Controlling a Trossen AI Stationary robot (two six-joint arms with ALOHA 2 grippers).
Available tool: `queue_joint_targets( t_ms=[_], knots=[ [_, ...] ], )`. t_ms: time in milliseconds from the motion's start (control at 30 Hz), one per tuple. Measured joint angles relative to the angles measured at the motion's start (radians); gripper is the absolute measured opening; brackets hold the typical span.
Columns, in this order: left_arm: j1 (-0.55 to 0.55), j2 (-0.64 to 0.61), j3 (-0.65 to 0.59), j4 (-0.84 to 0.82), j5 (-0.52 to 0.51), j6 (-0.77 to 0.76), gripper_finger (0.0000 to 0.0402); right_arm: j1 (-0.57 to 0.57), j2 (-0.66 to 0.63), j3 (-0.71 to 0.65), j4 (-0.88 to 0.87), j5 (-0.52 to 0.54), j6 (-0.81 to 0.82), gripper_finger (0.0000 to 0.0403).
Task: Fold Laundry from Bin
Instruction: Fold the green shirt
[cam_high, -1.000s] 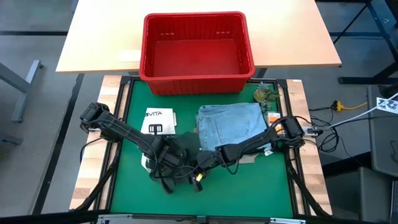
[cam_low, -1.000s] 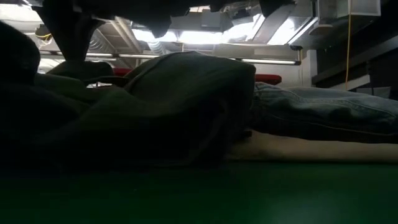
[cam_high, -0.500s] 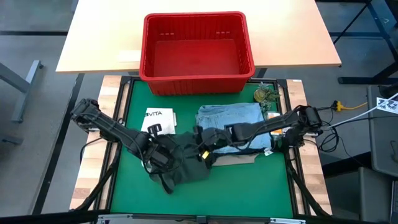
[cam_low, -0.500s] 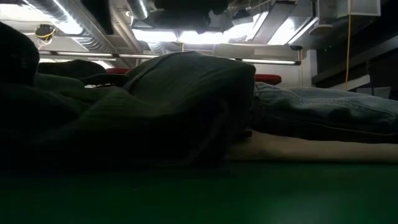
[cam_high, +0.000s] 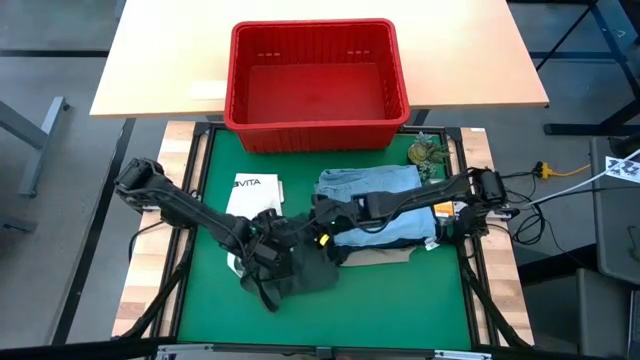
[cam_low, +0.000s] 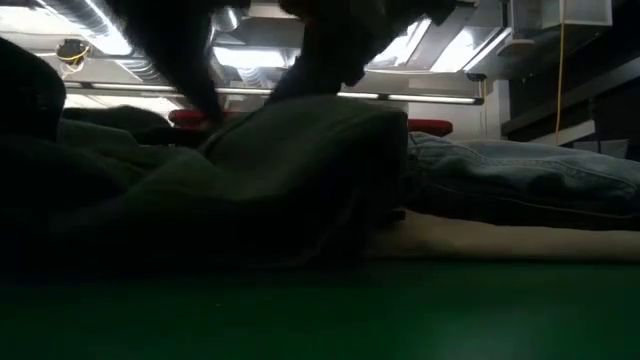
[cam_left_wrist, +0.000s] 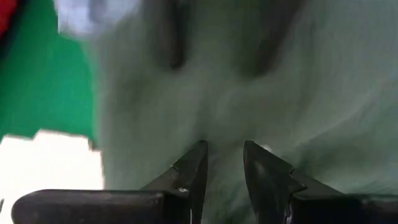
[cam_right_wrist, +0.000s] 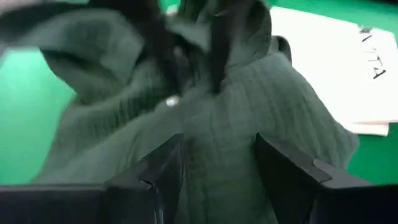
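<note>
The dark olive-green garment (cam_high: 300, 270) lies bunched on the green mat, left of the folded light blue jeans (cam_high: 375, 190). The jeans rest on beige trousers (cam_low: 500, 240). My left gripper (cam_high: 265, 243) comes in from the left and slants down onto the garment's left part, its fingers a little apart with cloth between them (cam_left_wrist: 224, 149). My right gripper (cam_high: 322, 228) hangs open over the garment's far right part, its fingers (cam_right_wrist: 219, 143) wide apart above the ribbed cloth (cam_right_wrist: 249, 93). The red bin (cam_high: 316, 128) stands at the far edge with nothing showing inside. My left gripper has a ridge of the olive-green garment's cloth (cam_left_wrist: 224, 127) between its two fingers, slanting down from the table's left. One layer or several, I cannot tell. The garment stays bunched on the mat and is not lifted.
A white flat piece with black print (cam_high: 255, 192) lies on the mat left of the jeans. A small green object (cam_high: 425, 153) sits at the mat's far right corner. Bare green mat (cam_high: 400, 300) lies along the near edge.
My right gripper, still open, has gone from the garment's near side toward the far edge and now hangs over the garment's far part. My left gripper has tipped further down over the garment. The garment's outline has changed.
</note>
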Motion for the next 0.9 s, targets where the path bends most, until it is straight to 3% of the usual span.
queue_joint_targets(
  t_ms=[167, 367, 467, 567, 900],
  knots=[
    [0.008, 0.000, -0.063, -0.073, 0.033, -0.099, 0.0098, 0.000, 0.029, 0.000, -0.049, 0.048, -0.005, 0.0198],
    [0.001, -0.001, -0.063, -0.247, 0.041, -0.230, 0.0088, 0.000, 0.028, 0.000, -0.119, 0.236, -0.005, 0.0198],
    [-0.008, -0.003, -0.063, -0.324, 0.124, -0.295, 0.0081, -0.002, 0.028, 0.000, -0.158, 0.298, -0.005, 0.0198],
    [-0.024, -0.003, -0.063, -0.371, 0.210, -0.343, 0.0077, -0.002, 0.028, 0.000, -0.186, 0.309, -0.005, 0.0198],
    [-0.086, -0.014, -0.062, -0.437, 0.275, -0.458, 0.0073, -0.001, 0.022, 0.000, -0.199, 0.312, -0.005, 0.0198]
  ],
)
